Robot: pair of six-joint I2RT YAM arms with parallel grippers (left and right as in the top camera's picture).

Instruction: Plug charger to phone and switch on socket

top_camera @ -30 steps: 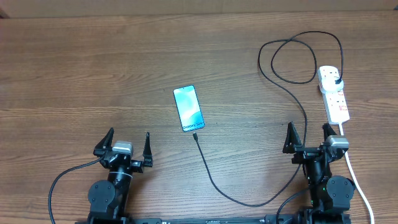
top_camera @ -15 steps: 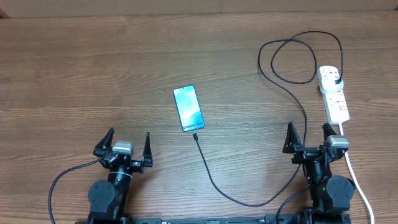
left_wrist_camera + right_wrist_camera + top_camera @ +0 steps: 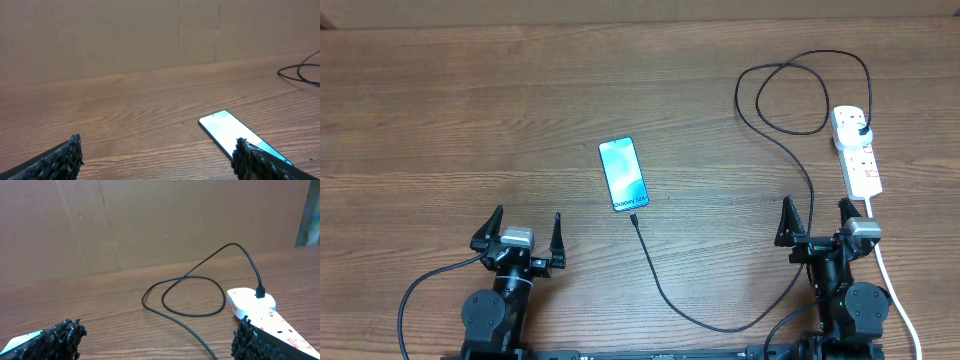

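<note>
Nothing has moved since the earlier frames; both arms and every object lie as before. The left hand (image 3: 527, 225) hovers above the near edge of the brown wood-grain tabletop (image 3: 470, 100), its black fingers spread wide and grasping nothing. The right hand (image 3: 815, 215) hovers at the near right, fingers equally released and empty.

The slim rectangular phone with a lit blue-teal screen (image 3: 623, 174) lies flat near the middle of the tabletop, ahead of the left hand and to its right. In the left wrist view it shows beside the right finger.

The long thin black charger cable (image 3: 812, 190) has its small connector tip (image 3: 633, 217) at the phone's near short edge; whether it is seated in the port cannot be told. The cable sweeps toward the right arm, loops at the far right, and ends in a black plug (image 3: 861, 130) set in a white charger block on the white oblong socket strip (image 3: 857, 150). The strip's thick white cord (image 3: 890, 275) runs past the right arm.
</note>
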